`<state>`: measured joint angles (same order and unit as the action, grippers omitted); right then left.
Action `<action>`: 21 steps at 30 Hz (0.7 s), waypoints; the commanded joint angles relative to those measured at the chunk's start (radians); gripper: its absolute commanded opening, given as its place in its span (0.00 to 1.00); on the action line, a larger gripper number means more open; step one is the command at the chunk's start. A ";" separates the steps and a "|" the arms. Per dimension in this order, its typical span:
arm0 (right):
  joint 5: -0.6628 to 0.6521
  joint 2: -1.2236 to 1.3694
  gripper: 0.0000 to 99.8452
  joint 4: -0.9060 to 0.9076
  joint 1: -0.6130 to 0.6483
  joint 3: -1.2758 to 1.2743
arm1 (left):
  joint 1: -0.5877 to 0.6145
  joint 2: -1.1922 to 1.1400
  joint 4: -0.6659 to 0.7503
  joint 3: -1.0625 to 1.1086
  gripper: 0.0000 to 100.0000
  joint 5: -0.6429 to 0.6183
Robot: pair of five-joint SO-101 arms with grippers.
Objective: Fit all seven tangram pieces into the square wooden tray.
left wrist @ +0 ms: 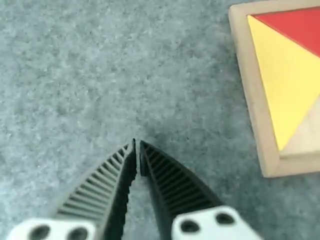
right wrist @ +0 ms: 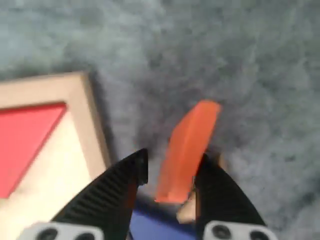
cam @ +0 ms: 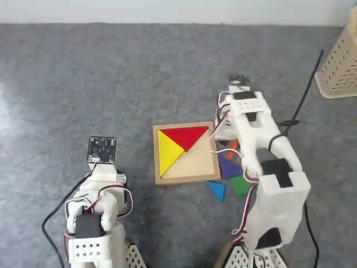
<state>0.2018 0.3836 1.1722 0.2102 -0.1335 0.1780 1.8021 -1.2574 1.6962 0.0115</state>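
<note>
1. The grey carpeted table carries the square wooden tray, which is taken as the landmark for everything below.
2. Two large triangles are already seated in the tray: the red triangle along its far side and the yellow triangle along the side towards the left arm. The rest of the tray floor is bare.
3. Outside the tray, on the right arm's side, a purple piece, a green piece and a blue triangle are left loose.
4. The left gripper is held over the carpet well apart from the tray, its jaws almost closed and nothing between them.
5. The right gripper is placed just outside the tray rim with its jaws part open around the orange piece. The piece is tipped up on edge against one finger, and a slight gap shows at the other.
6. The step in hand is judged to be the pickup of the orange piece. A firm closure is called for next, then a carry over the rim to the bare floor.
</note>
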 commanded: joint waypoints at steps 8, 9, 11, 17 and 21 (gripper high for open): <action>-0.072 -0.004 0.16 0.030 -0.142 0.121 | 0.002 0.017 -0.005 -0.012 0.01 -0.008; -0.072 -0.004 0.16 0.031 -0.150 0.121 | 0.002 0.017 -0.005 -0.012 0.01 -0.008; -0.075 -0.010 0.16 0.036 -0.163 0.121 | 0.002 0.017 -0.005 -0.012 0.01 -0.008; -0.144 -0.010 0.16 0.116 -0.165 0.158 | 0.002 0.017 -0.005 -0.012 0.01 -0.008; -0.146 -0.010 0.16 0.124 -0.133 0.157 | 0.002 0.017 -0.005 -0.012 0.01 -0.008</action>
<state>0.0729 0.3974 1.2797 0.0537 -0.0230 0.1765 1.8021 -1.2574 1.6962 0.0115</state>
